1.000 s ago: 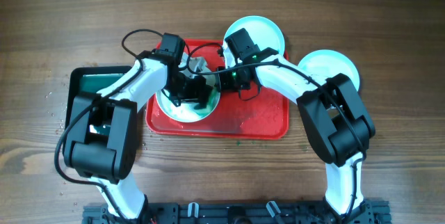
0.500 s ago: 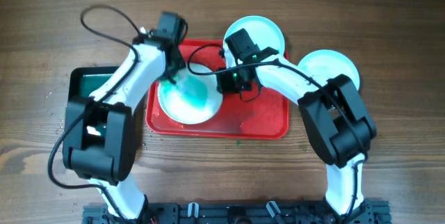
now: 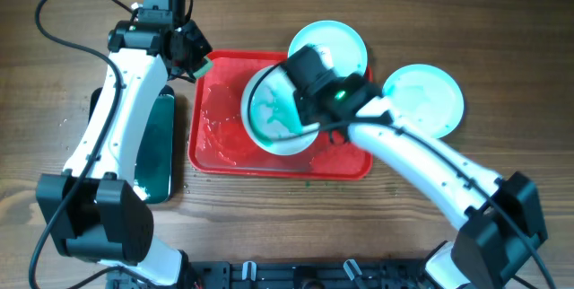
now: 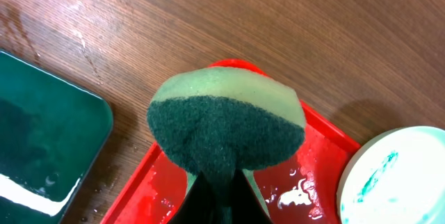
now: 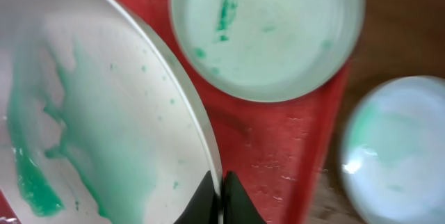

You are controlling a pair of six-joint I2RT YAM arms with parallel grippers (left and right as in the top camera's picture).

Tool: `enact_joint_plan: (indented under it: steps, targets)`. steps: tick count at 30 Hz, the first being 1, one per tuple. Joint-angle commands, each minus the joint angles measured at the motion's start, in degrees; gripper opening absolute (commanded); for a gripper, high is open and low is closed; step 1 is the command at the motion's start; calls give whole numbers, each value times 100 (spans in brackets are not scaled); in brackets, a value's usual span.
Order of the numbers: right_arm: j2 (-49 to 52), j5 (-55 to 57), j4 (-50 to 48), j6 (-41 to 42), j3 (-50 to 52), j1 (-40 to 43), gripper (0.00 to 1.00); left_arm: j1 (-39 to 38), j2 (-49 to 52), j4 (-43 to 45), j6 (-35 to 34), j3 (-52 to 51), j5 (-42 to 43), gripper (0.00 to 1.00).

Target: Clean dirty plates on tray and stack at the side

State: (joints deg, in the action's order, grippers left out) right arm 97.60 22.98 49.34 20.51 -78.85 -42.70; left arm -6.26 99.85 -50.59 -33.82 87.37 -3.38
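With my right gripper (image 5: 219, 186) pinching the rim of the plate (image 5: 104, 99), smear (image 5: 42, 175) left of its jaws (slippery, I'd judge), I'd hold firm while my left gripper (image 4: 215, 190), clenched on the sponge (image 4: 226, 123), is held up away from the plate.

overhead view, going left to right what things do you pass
dark green basin → sponge → gripped plate → far plate → rightmost plate
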Motion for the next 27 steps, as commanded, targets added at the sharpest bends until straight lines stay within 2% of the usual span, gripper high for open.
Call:
enact_joint_plan:
  steps: [1,5,9,15,18,21,23,27]
  targets:
    - [-24,2730,337,168,-22,-782,4,15,101,7,-101,-76,299,4]
    - [-22,4164,466,820,-22,-1596,4,11,105,-11,-96,-103,404,4]
    - [-22,4352,160,901,-22,-1808,4,13,105,-13,-96,-103,400,4]
    - [-22,6371,-238,201,-22,-2184,4,28,103,-4,-98,-103,402,4]
    - [-22,6411,-616,-208,-22,-2350,4,55,103,-4,-98,-103,400,4]
    - [-22,5775,-796,-192,-22,-2352,4,55,103,-11,-96,-103,398,4]
    - [-22,4572,-809,-162,-22,-2140,5,92,79,-153,-94,-103,400,4]
    - [11,1923,-859,435,-15,-1314,4,345,-107,-407,-94,-101,400,4]
